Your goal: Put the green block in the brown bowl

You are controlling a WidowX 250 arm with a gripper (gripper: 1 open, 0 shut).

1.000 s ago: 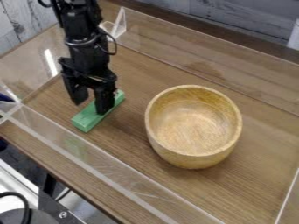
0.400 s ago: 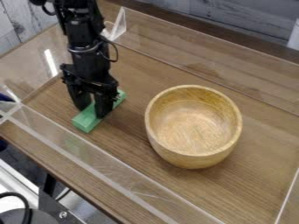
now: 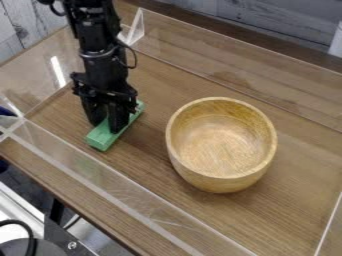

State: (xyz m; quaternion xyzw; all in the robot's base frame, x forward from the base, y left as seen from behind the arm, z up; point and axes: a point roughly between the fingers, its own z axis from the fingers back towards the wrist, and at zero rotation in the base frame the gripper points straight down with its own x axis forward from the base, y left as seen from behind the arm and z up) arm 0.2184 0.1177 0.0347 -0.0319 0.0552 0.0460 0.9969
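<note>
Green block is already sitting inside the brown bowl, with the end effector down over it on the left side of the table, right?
Not quite. The green block lies on the table, left of the brown bowl, which is empty. The end effector is indeed down over the block there. The camera view shows this.

You see a small bright green rectangular block (image 3: pixel 106 133), plain and even in colour on every face that shows. Over it stands a matte black metal gripper (image 3: pixel 110 116) on a black arm, with no markings you could pick out. The round light tan wooden bowl (image 3: pixel 222 143) carries fine darker grain lines across its inside and a paler thick rim. The brown wood-grain table (image 3: pixel 254 85) runs in long streaks, edged by clear walls (image 3: pixel 94 180) with pale whitish glints.
</note>
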